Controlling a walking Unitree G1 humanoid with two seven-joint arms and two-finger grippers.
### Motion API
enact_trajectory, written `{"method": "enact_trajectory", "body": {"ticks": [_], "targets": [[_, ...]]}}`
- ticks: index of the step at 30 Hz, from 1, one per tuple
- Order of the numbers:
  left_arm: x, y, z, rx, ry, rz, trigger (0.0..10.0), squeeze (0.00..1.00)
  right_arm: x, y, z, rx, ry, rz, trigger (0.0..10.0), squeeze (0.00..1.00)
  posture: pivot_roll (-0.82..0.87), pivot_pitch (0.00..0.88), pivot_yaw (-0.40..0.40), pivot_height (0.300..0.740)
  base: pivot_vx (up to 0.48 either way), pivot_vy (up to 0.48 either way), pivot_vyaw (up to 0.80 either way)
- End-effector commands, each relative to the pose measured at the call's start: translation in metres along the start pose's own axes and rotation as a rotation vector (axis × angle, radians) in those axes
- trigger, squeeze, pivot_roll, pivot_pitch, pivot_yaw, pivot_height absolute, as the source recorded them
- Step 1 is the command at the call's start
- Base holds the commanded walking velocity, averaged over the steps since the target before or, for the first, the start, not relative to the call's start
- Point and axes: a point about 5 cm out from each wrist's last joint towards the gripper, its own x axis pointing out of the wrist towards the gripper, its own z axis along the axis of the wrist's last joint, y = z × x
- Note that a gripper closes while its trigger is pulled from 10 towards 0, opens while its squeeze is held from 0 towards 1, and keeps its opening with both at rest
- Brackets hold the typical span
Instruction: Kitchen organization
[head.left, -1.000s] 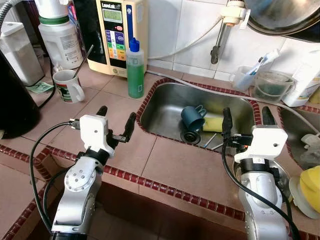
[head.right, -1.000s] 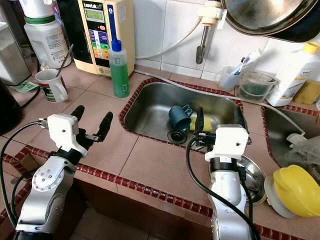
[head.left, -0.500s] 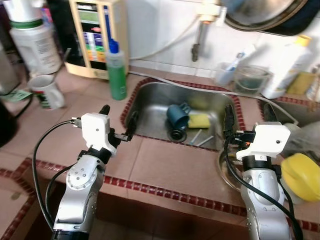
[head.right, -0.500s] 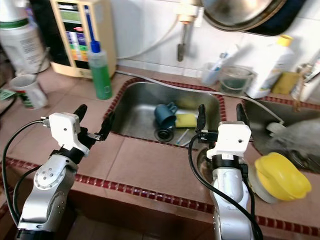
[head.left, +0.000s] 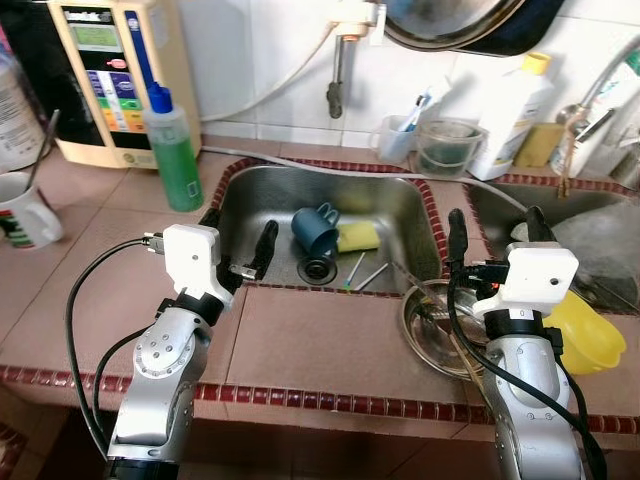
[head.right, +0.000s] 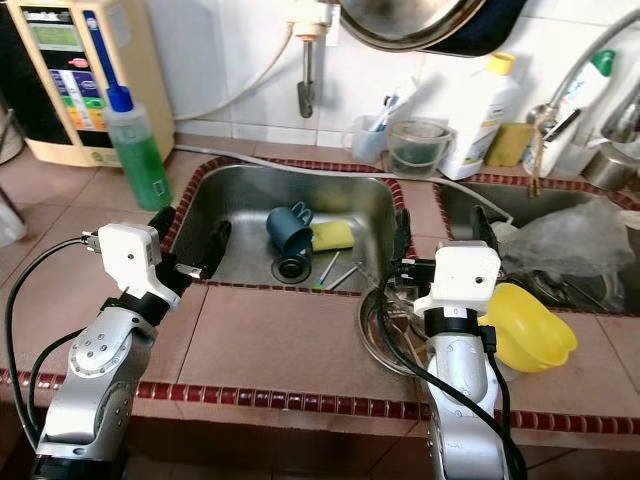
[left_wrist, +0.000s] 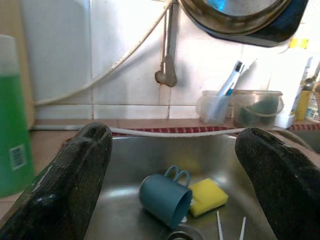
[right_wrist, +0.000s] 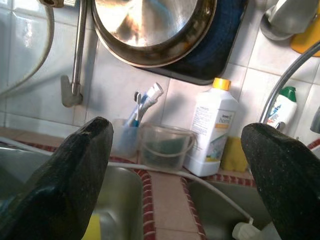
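Observation:
A steel sink (head.left: 395, 195) holds a dark blue cup (head.left: 312, 226) lying on its side by the drain, a yellow sponge (head.left: 357, 236) and a few thin utensils (head.left: 365, 272). My left gripper (head.left: 238, 232) hovers open over the sink's left rim, with nothing between its fingers. In the left wrist view the blue cup (left_wrist: 165, 196) and sponge (left_wrist: 207, 196) lie ahead of the open left gripper (left_wrist: 175, 134). My right gripper (head.left: 495, 232) stands open above the sink's right rim, over a steel bowl (head.left: 440, 325). The right gripper (right_wrist: 177, 125) faces the tiled back wall.
A green soap bottle (head.left: 172, 150), a water machine (head.left: 105, 75) and a white mug (head.left: 20, 210) stand at the left. A toothbrush cup (head.left: 400, 135), clear tub (head.left: 447, 148) and white bottle (head.left: 513, 105) line the back. A yellow bowl (head.left: 578, 330) sits right; a pan (head.left: 450, 20) hangs overhead.
The camera has swung to the right, so the sink now sits in the middle and the second basin shows. Both arms keep the same open pose.

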Motion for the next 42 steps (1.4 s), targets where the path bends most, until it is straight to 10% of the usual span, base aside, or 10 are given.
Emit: {"method": "enact_trajectory", "body": {"ticks": [1,42], "targets": [[0.0015,-0.0009,0.0033,0.000,-0.013,-0.007,10.0,0.00,0.0018,-0.0012,0.0011,-0.006,-0.007,0.004,10.0,0.00,0.03,0.000,-0.029,0.740,0.000,0.000,0.00],[0.0004,0.0029,0.0121,-0.053,-0.039,-0.029,10.0,0.00,-0.0007,-0.0051,0.0055,-0.019,-0.038,0.010,10.0,0.00,0.03,0.000,-0.032,0.740,0.000,-0.303,0.00]]}}
